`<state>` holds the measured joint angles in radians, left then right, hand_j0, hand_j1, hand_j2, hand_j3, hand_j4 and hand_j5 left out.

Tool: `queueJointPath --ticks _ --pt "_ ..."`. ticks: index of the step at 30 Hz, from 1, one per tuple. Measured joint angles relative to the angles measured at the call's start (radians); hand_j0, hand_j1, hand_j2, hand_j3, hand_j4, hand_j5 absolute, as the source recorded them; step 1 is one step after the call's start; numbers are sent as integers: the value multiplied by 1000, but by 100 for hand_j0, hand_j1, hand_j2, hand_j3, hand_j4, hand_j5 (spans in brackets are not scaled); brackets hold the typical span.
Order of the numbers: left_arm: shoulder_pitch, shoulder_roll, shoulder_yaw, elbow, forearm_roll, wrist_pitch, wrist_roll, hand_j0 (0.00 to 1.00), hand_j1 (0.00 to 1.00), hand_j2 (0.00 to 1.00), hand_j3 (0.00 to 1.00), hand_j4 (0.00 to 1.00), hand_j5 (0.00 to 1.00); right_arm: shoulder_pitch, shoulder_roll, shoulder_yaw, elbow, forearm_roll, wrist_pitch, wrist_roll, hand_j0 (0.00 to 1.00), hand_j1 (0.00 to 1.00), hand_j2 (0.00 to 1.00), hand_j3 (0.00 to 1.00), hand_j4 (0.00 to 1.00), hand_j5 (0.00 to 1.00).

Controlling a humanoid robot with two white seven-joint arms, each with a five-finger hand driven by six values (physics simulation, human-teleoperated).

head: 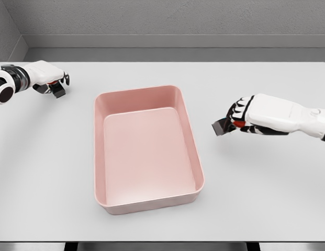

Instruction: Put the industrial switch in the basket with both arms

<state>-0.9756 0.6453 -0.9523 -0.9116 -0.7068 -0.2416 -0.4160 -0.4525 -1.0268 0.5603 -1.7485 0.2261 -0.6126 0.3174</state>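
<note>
Basket (101, 157) empty; nothing delivered. Right hand (241, 119), 3 o'clock, fingers clamped on dark switch (220, 127). Left hand (53, 83), 10 o'clock, curled on a dark piece (58, 93).

Pale grey table (57, 157) under soft, even light, grey textured walls (167, 15) behind its far edge.

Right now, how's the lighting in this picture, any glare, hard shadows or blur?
Head view: even, soft light; no glare on the table; only faint shadows inside the pink basket and under the right hand; everything sharp, no blur.
</note>
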Motion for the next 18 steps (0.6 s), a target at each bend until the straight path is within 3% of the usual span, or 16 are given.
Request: queueJointPath --ticks 18 --pt "-20 15 -4 -3 0 -69 1 49 49 49 49 49 49 -67 100 8 -7 -4 0 0 55 55 55 55 55 55"
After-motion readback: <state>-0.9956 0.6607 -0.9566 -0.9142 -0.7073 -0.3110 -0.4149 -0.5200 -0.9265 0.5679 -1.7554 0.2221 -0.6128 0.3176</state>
